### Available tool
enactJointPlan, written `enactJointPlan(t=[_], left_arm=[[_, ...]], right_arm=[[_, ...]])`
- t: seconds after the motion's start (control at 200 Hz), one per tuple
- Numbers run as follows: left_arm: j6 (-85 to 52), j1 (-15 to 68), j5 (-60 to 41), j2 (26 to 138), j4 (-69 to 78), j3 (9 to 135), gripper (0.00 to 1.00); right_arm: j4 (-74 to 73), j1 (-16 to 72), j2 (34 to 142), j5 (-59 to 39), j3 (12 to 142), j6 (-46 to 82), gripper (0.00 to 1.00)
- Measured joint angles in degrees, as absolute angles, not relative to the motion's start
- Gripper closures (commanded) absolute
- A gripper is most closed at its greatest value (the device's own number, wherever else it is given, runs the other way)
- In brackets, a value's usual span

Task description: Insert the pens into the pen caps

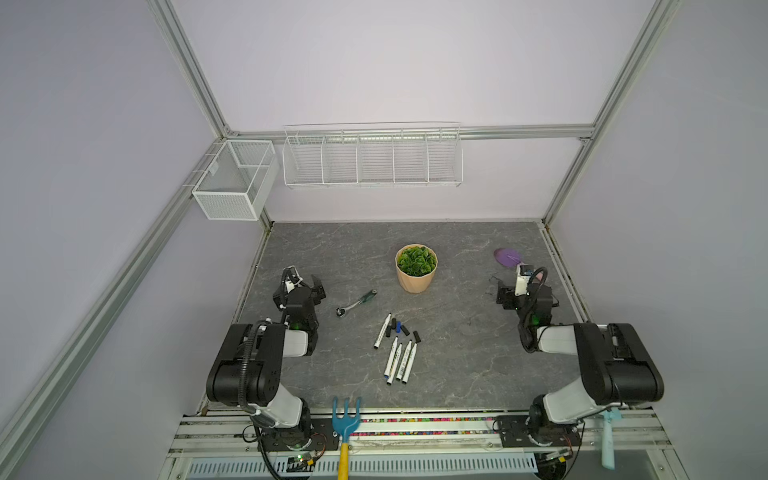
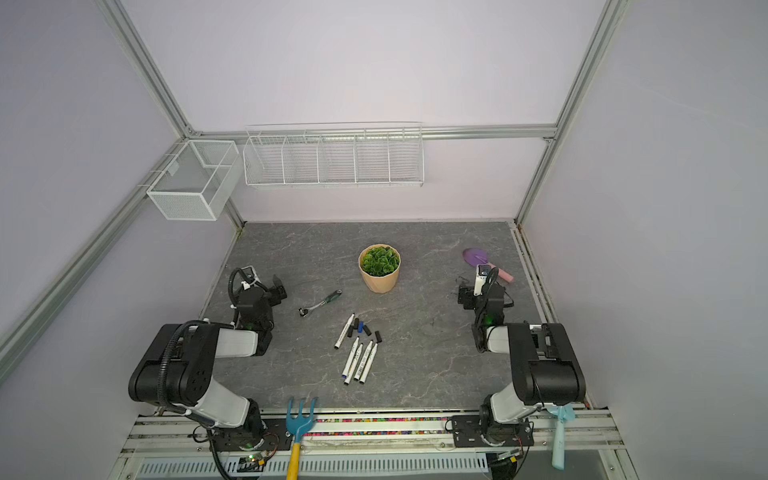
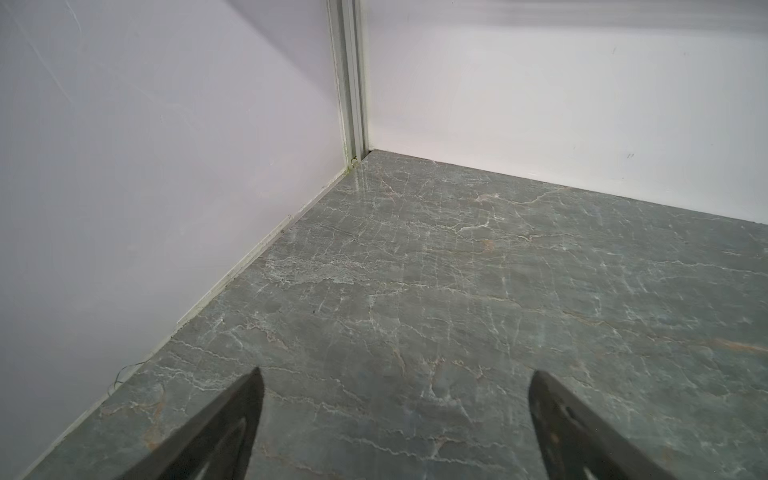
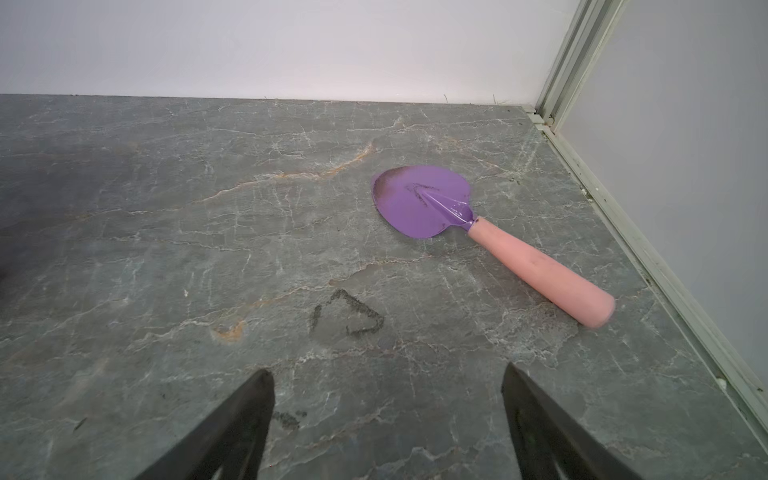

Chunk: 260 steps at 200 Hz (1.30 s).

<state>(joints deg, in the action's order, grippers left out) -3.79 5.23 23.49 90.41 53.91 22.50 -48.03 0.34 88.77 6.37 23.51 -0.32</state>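
Several white pens (image 1: 398, 359) (image 2: 358, 360) lie side by side on the grey table near its middle front. One more pen (image 1: 382, 331) lies a little further back to the left. Beside it lie short black pen caps (image 1: 417, 336) (image 2: 377, 336) and one blue cap (image 1: 398, 326) (image 2: 360, 326). My left gripper (image 1: 305, 282) (image 3: 397, 372) is open over bare table at the left, facing the back left corner. My right gripper (image 1: 521, 289) (image 4: 387, 370) is open at the right, facing the back. Both are empty and well away from the pens.
A green-handled ratchet wrench (image 1: 356, 304) lies left of the pens. Behind them stands a potted plant (image 1: 415, 268). A purple trowel (image 4: 419, 201) with a pink handle lies just ahead of my right gripper. A blue rake (image 1: 345, 415) rests on the front rail. Wire baskets (image 1: 372, 156) hang on the back wall.
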Motion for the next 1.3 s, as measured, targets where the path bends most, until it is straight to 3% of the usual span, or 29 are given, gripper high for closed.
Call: enactJointPlan(t=[1.3], left_arm=[[-3.8,5.2,23.5,90.4,53.9,22.5,0.01]], right_arm=[[-48.0,0.1,88.7,5.5,23.4,-0.7,0.12]])
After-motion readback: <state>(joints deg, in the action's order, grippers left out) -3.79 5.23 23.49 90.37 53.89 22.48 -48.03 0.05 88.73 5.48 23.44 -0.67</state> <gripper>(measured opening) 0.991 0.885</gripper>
